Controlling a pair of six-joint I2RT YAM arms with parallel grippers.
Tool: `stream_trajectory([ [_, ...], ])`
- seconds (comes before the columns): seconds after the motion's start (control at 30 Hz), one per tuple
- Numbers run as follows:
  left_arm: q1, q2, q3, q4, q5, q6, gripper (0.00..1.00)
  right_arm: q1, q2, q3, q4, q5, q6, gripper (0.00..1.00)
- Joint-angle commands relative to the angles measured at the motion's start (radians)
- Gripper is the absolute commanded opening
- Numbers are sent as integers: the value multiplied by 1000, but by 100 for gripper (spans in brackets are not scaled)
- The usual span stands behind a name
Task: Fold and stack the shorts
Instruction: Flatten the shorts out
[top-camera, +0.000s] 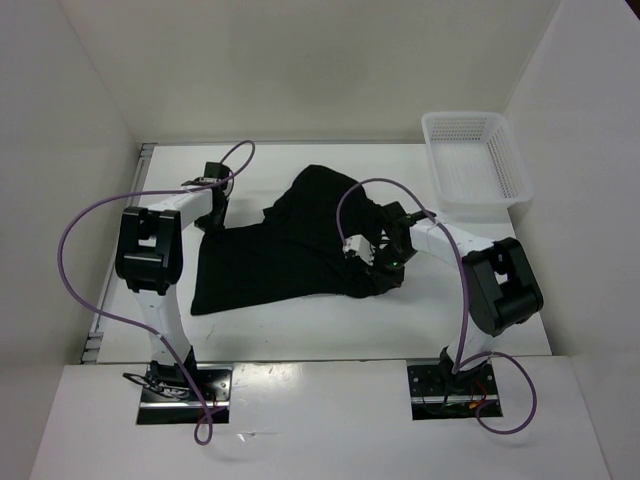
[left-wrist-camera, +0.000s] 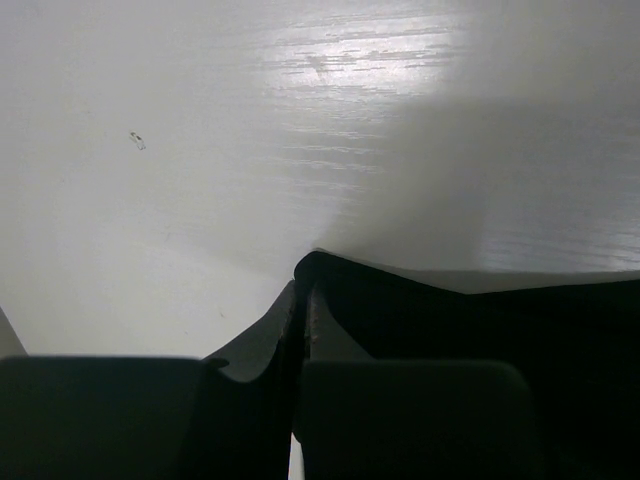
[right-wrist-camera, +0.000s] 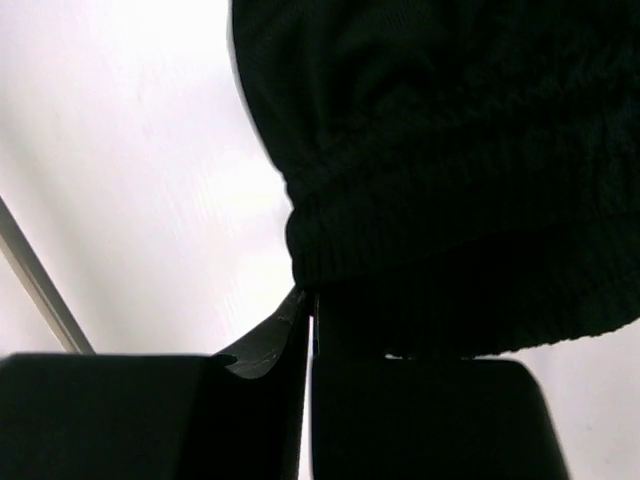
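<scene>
Light, limp and likely to sag, the shorts (top-camera: 285, 255) lie on the desk (top-camera: 300, 335) between the hands, the left hand (top-camera: 214, 215) pinched shut on a thin edge, the right hand (top-camera: 382, 266) clamped on the ribbed waistband (right-wrist-camera: 450, 230) at its tip, the thicker, surer hold.

I saw bright, even light overhead; glare streaked the table (left-wrist-camera: 370, 60) at my left wrist, the shorts (right-wrist-camera: 450, 150) blurred dark against blown-out white.
</scene>
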Motion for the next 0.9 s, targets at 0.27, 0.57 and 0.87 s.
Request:
stream_trajectory([
  [0.27,25,45,55,7,-70,3,0,6,8,-34,-127,223,-245,0],
  [0.57,-13,-15,21,-46,-1,3,47,15,-45,9,-75,148,-86,64],
  [0.87,-64,-292,-72,-158,0,3,55,0,-194,118,-73,117,42,64],
])
